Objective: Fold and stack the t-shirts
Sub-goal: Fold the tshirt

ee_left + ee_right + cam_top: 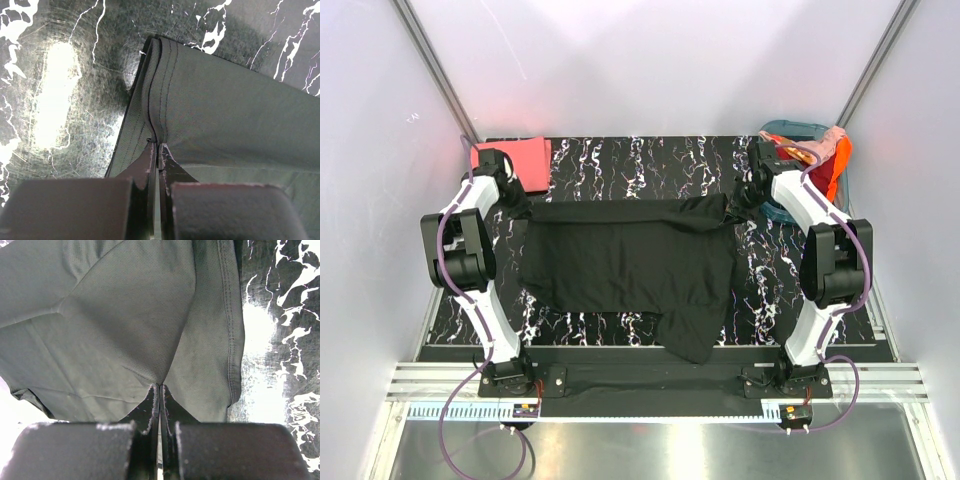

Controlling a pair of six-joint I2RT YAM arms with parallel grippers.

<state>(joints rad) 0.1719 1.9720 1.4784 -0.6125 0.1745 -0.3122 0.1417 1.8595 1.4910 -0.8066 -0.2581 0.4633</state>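
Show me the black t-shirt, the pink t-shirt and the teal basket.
black t-shirt (620, 260), top view, middle of the cloth
pink t-shirt (530, 160), top view, its flat face
teal basket (798, 126), top view, far rim

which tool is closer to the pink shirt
Left. The left tool pinches the black t-shirt at its far left corner, right beside the pink shirt. The right tool pinches the far right corner, across the table by the teal basket.

Plain white walls (650, 60) with slanted aluminium posts (430, 60) at both rear corners enclose a bench (620, 160) surfaced in glossy black marble pattern with white veining, showing bright glare patches (55, 100), fronted by aluminium rails (650, 380) and a brushed metal sheet (650, 445).
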